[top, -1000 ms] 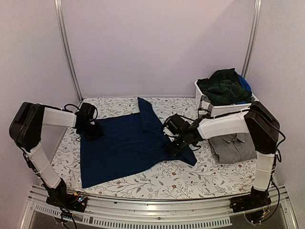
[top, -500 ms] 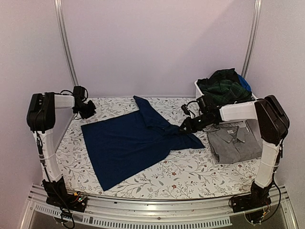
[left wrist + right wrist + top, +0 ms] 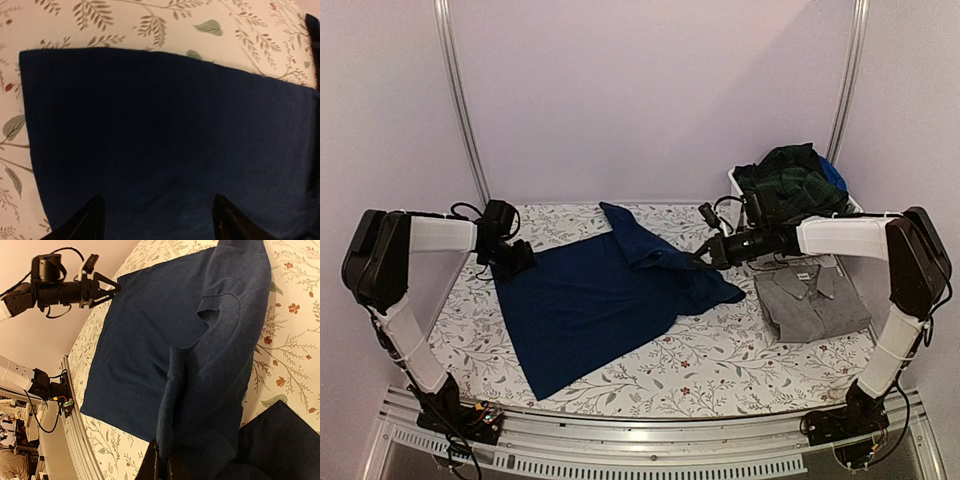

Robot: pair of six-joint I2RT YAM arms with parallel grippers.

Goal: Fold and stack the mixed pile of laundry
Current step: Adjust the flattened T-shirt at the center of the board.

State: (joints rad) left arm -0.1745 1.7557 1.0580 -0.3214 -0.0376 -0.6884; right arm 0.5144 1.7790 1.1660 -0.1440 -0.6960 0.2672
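Note:
The navy blue garment (image 3: 590, 300) lies spread on the floral cloth, with its right part bunched into a raised fold (image 3: 220, 355). My right gripper (image 3: 706, 257) is shut on the edge of that fold (image 3: 161, 466). My left gripper (image 3: 513, 262) hovers over the garment's far left corner, open, its fingertips (image 3: 94, 220) wide apart above the flat navy cloth (image 3: 165, 135) with nothing between them. A folded grey garment (image 3: 814, 302) with a collar lies at the right. A dark green plaid garment (image 3: 790, 187) is heaped in the bin.
The white plastic bin (image 3: 767, 229) stands at the back right and also holds a bright blue piece (image 3: 833, 175). The floral table cloth (image 3: 720, 370) covers the table up to the metal rail (image 3: 650, 440) at the near edge. The left arm (image 3: 55, 290) shows in the right wrist view.
My left gripper came forward from the back left corner onto the navy garment's corner and opened. My right gripper closed on the navy fold and holds it slightly raised.

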